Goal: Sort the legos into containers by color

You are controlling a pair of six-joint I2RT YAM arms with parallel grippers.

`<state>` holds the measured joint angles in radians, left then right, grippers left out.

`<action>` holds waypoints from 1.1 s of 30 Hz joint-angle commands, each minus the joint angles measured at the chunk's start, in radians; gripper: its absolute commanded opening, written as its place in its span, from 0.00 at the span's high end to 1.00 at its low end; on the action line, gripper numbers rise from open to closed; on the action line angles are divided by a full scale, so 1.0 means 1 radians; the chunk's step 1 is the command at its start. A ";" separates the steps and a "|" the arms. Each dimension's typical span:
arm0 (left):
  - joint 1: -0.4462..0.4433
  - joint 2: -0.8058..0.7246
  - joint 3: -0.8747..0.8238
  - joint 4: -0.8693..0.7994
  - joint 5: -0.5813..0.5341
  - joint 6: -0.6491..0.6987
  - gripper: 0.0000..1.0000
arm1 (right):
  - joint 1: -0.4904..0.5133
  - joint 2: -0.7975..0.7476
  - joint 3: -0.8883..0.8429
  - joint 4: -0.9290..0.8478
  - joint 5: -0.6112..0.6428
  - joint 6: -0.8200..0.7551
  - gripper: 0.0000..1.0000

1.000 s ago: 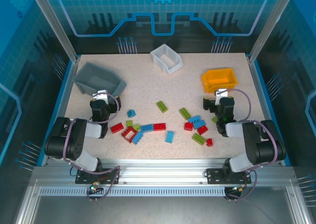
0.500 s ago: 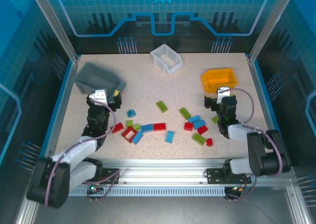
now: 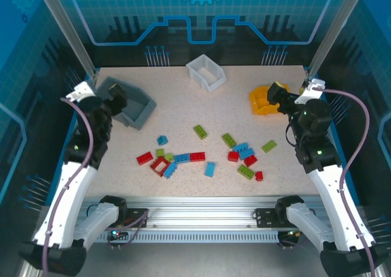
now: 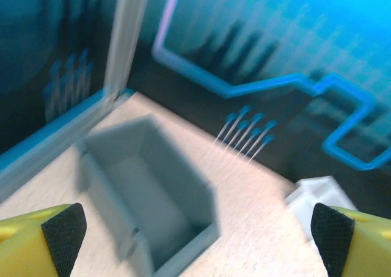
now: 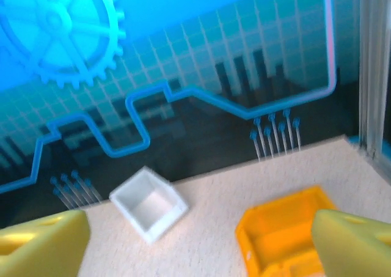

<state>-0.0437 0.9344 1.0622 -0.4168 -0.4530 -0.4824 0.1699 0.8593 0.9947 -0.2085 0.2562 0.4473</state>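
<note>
No legos [image 3: 197, 156] binned yet, hovering with left pincer [image 3: 117, 95] and right pincer [image 3: 275, 93] both spread empty, next needing lowering onto one brick.

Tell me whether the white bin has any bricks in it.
No, the right wrist view looks down into the white bin, and its inside is bare white.

Left arm is extended up and forward, wrist level; left gripper [image 3: 116, 94] has jaws wide apart, empty. Right arm is posed likewise; right gripper [image 3: 276, 95] has jaws wide apart, empty.
</note>
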 commanded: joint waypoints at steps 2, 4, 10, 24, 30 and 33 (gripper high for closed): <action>0.136 0.257 0.143 -0.390 0.218 -0.167 0.02 | 0.033 0.124 0.079 -0.306 -0.186 0.078 0.16; 0.165 0.347 0.188 -0.374 0.266 -0.146 0.04 | 0.068 0.164 0.115 -0.320 -0.227 0.043 0.13; 0.239 0.629 0.350 -0.417 0.282 -0.094 0.17 | 0.125 0.284 0.194 -0.374 -0.344 0.012 0.14; 0.283 0.920 0.444 -0.330 0.380 0.030 0.45 | 0.193 0.347 0.209 -0.350 -0.380 0.023 0.16; 0.274 0.928 0.452 -0.302 0.451 0.124 0.76 | 0.200 0.366 0.214 -0.350 -0.370 0.016 0.17; 0.257 0.919 0.447 -0.296 0.493 0.164 0.86 | 0.200 0.395 0.227 -0.349 -0.341 0.003 0.17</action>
<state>0.2314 1.8732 1.4899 -0.7212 -0.0383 -0.4030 0.3595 1.2320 1.1805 -0.5449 -0.1047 0.4698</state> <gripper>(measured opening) 0.163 0.832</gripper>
